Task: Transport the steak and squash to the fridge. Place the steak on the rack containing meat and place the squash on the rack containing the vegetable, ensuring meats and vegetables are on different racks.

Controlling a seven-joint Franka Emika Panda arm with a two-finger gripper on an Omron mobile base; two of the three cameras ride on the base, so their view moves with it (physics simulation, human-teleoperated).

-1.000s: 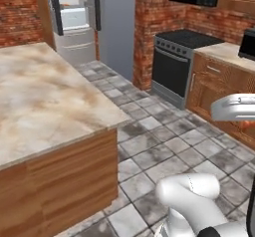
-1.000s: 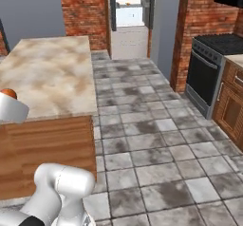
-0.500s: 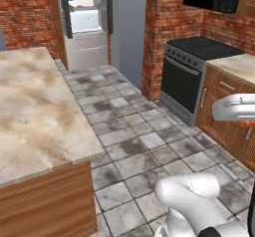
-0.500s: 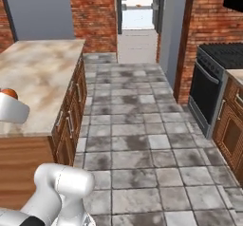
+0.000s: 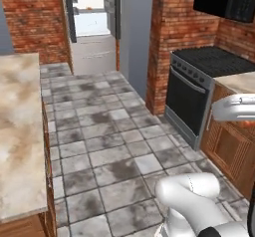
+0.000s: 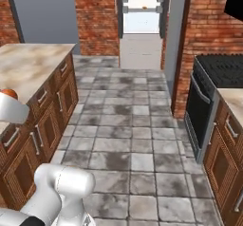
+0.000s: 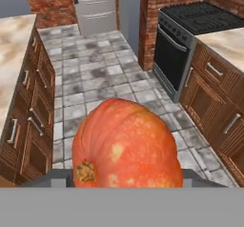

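Swung with the base toward the open fridge (image 5: 94, 22), now dead ahead down the tiled aisle. Squash (image 7: 126, 147) carried, apparently pinched in the tool, fingertips visible on either side of it. Risk: slipping loose under base jolts, or clipping the table (image 6: 33, 63) corner.

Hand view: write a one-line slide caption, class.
Orange squash carried over tiled floor toward the open fridge, black oven at right.

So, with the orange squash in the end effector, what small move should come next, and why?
Probably keep driving the base straight ahead toward the open grey fridge. The round orange squash sits in the end effector, and the fridge's white shelves are far down the tiled floor, between the marble-topped island and the black oven range.
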